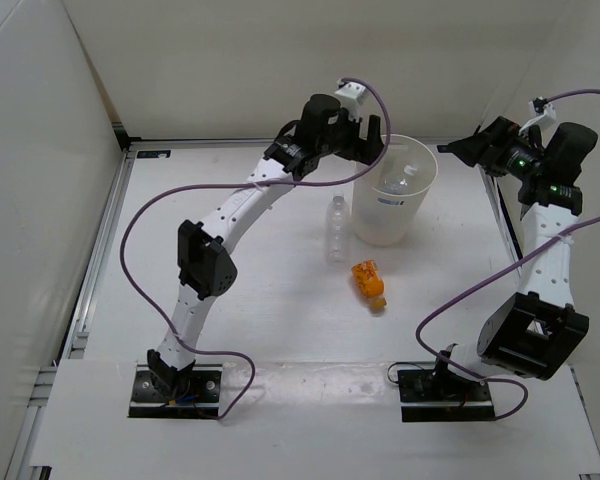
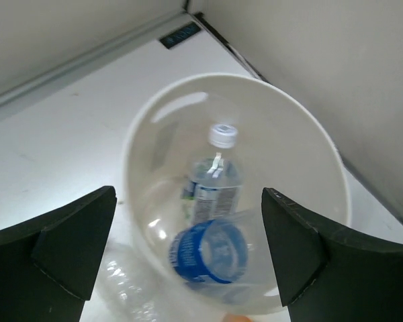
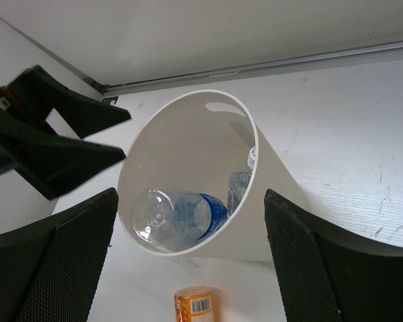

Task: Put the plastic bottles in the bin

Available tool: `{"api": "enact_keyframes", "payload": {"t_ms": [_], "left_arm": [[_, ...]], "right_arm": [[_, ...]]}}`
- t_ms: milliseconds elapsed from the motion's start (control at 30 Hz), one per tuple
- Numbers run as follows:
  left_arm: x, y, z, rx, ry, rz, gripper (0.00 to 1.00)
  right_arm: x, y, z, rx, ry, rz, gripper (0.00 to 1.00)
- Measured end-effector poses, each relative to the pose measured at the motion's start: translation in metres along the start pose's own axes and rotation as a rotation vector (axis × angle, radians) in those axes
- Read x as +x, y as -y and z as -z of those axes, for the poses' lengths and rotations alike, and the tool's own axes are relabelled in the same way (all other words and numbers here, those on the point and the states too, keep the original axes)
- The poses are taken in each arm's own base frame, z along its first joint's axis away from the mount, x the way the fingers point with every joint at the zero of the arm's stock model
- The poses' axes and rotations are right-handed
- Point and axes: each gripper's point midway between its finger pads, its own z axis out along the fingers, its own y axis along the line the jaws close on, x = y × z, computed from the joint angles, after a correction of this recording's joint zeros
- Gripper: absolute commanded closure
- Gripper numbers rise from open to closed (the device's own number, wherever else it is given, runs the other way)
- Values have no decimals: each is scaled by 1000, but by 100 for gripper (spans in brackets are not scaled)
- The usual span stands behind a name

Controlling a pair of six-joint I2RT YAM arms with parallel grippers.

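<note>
Lying by bin [image 1: 376,226] | clear bottle [image 1: 337,228] just beside | orange bottle [image 1: 370,283] apart

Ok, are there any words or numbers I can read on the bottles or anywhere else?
No text here can be read.
Blue-label bottle in the bin: print too blurred.
White-blue-label bottle, also in the bin: too blurred.
Orange bottle: what looks like a barcode, words too small.
Dark sticker at the far edge of the table: too small.
</note>
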Motion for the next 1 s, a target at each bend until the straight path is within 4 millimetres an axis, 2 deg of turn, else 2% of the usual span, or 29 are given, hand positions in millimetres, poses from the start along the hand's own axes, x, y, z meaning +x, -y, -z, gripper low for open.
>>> {"api": "enact_keyframes", "payload": {"t_ms": [100, 167, 300, 367, 433, 467, 567, 600, 700, 800, 900, 1000], "left_arm": [[-8, -30, 18, -94, 10, 18, 1], [-11, -58, 37, -175, 24, 96, 1], [1, -127, 86, -316, 50, 318, 1], [6, -161, 100, -374, 57, 389, 1], [13, -181, 101, -384, 44, 437, 1], [21, -184, 97, -374, 20, 460, 1], [56, -171, 67, -267, -86, 530, 3], [71, -165, 57, -235, -126, 551, 3], [133, -148, 32, -185, -283, 616, 3], [181, -133, 21, -163, -406, 660, 3], [200, -115, 18, -128, -469, 689, 3], [201, -106, 18, -100, -484, 696, 3]], "right_arm": [[2, 2, 0, 5, -3, -6, 10], [3, 2, 0, 6, -4, -8, 10], [3, 2, 0, 7, -3, -8, 10], [3, 3, 0, 8, -3, -11, 10], [4, 5, 0, 11, -5, -16, 10], [6, 6, -1, 13, -7, -20, 10], [8, 7, -1, 15, -11, -28, 10], [8, 7, -1, 15, -11, -27, 10], [8, 7, -1, 15, -11, -28, 10], [7, 8, 0, 18, -8, -26, 10], [6, 12, 3, 27, -3, -23, 10], [4, 16, 5, 37, 2, -22, 10]]}}
